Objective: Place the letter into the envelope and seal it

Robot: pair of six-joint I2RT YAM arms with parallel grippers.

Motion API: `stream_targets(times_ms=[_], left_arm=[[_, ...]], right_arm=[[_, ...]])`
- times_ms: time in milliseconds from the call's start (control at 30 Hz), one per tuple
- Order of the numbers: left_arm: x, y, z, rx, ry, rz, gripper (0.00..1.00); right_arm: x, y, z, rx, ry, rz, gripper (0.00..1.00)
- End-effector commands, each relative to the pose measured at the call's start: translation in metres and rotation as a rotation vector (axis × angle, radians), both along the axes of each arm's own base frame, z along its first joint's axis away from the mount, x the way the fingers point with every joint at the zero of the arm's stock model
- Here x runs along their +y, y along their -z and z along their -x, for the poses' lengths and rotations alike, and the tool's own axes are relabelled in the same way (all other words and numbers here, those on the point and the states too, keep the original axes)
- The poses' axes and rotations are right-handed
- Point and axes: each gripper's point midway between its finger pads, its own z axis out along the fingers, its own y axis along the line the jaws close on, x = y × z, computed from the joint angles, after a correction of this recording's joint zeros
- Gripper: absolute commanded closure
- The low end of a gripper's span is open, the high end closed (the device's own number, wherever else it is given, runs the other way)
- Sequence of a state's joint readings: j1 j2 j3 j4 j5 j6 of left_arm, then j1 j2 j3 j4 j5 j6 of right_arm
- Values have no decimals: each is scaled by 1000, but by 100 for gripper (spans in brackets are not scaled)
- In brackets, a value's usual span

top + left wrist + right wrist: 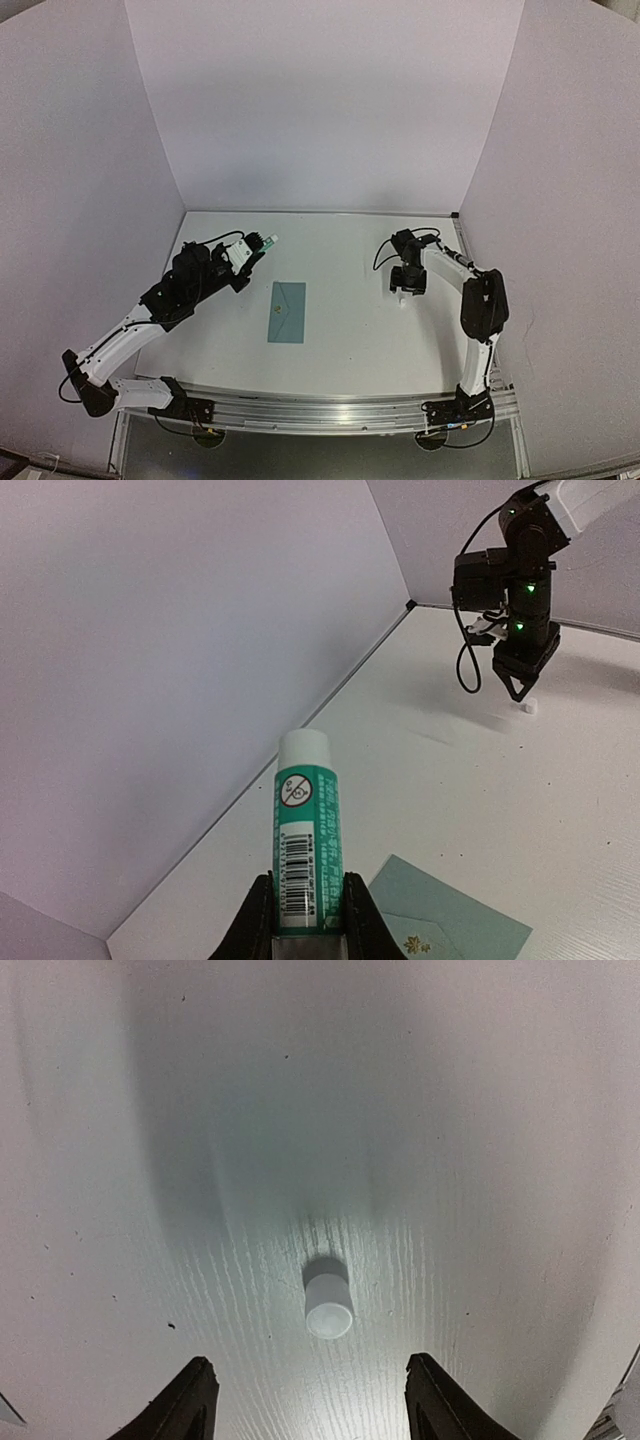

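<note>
The teal envelope point(288, 312) lies flat on the white table between the arms, its flap down, with a small gold leaf mark; its corner shows in the left wrist view point(450, 920). The tan letter does not show in any view. My left gripper point(255, 250) is shut on a green-and-white glue stick point(308, 820), held above the table, left of and beyond the envelope. My right gripper point(308, 1362) is open, pointing down just above a small white cap point(328, 1305) that stands on the table at the right point(402, 299).
White walls enclose the table on the left, back and right. The right arm point(520, 630) with its cable shows in the left wrist view. A metal rail point(330, 410) runs along the near edge.
</note>
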State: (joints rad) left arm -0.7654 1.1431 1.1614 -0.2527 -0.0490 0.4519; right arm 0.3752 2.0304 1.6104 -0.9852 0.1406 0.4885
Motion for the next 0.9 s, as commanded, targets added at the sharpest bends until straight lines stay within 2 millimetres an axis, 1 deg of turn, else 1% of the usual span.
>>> stream_targets(times_ms=[0,133,267,333,433,500,633,700,867], left_arm=[[3,-6,2,-6,-9,25,100],[2,-6,1,-12,-5,24,100],[1,-7,0,-17,-4,26,100],[1,-6,0,-17,-3,22,100],[0,-6,-1,-20,-3,19,100],[0,-7,-1,-24,-3,19,100],[-1,-8,-2,-31,-1,17,100],[-1,-8,-2,-32,0,16,100],[-2,-10,-2,-38,3,15,100]], right_arm=[[-3,16,4,74,-22,-6,40],[-1,25,0,94,-35,-14,45],[-1,29,-2,102,-34,-13,46],[-3,35,0,116,-35,-3,47],[-3,43,1,136,-39,2,53],[-2,44,1,138,-37,-4,54],[0,44,-1,135,-38,-11,63],[1,44,-2,134,-36,-14,63],[1,44,1,141,-35,-19,73]])
